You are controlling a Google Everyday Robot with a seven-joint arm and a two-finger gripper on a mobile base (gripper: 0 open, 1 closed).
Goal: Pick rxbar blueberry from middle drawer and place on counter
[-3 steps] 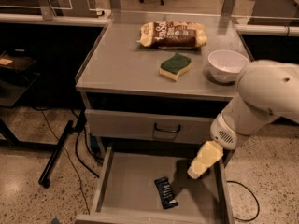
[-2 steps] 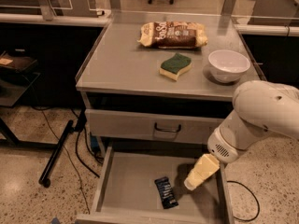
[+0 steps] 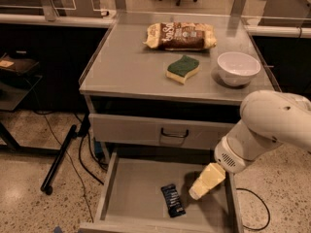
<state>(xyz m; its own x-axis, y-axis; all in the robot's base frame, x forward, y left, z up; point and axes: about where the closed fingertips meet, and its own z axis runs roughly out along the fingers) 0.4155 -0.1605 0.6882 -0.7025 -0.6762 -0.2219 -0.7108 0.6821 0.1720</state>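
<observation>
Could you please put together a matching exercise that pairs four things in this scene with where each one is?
Things:
1. snack bar
2. sponge
3. bowl
4. gripper

Places:
A. near the right rim of the counter
B. lying flat in the open drawer
C. mid-counter, in front of the snack bag
D. hanging over the right side of the drawer, beside the snack bar

Pairs: 1-B, 2-C, 3-A, 4-D.
</observation>
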